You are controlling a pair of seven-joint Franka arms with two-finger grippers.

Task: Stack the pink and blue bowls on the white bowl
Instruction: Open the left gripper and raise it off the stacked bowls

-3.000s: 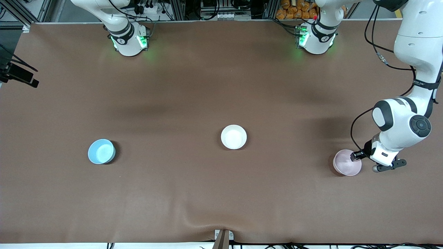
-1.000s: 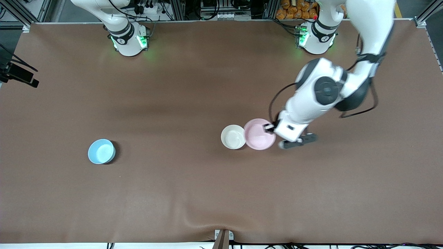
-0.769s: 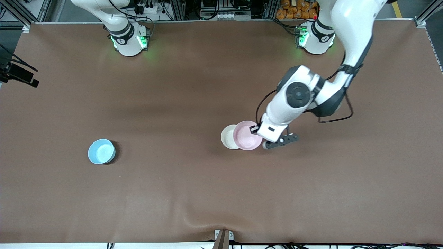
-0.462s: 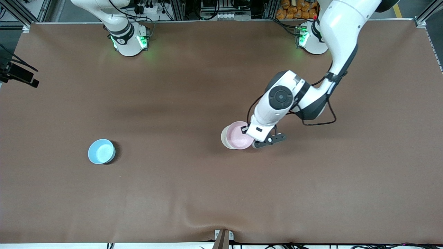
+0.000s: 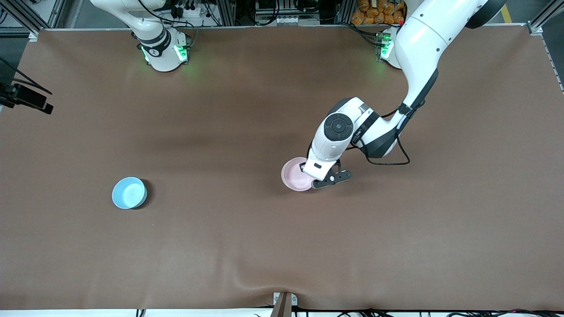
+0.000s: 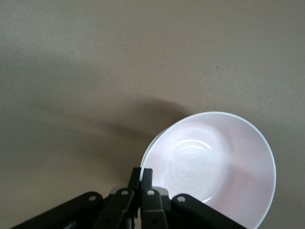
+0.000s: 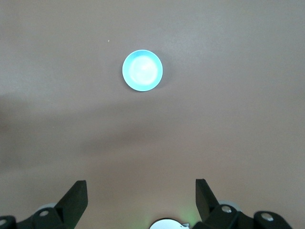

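My left gripper [image 5: 307,173] is shut on the rim of the pale pink bowl [image 5: 295,175] and holds it right over the white bowl, which is hidden beneath it. In the left wrist view the fingers [image 6: 141,172] pinch the pink bowl's [image 6: 214,167] rim. I cannot tell whether the pink bowl rests in the white one. The sky blue bowl [image 5: 129,192] stands alone toward the right arm's end of the table. My right gripper [image 7: 141,195] is open and empty, high over the table, with the blue bowl [image 7: 142,70] far below it. It shows at the left edge of the front view.
The brown cloth table [image 5: 220,246] has a crease near a metal bracket [image 5: 284,304] at its front edge. My black right gripper [image 5: 26,99] juts in at the right arm's end. The right arm's base [image 5: 164,50] stands at the back edge.
My left gripper carried the pink bowl from the left arm's end of the table to the middle and over the white bowl, which it now covers. The blue bowl has not moved.
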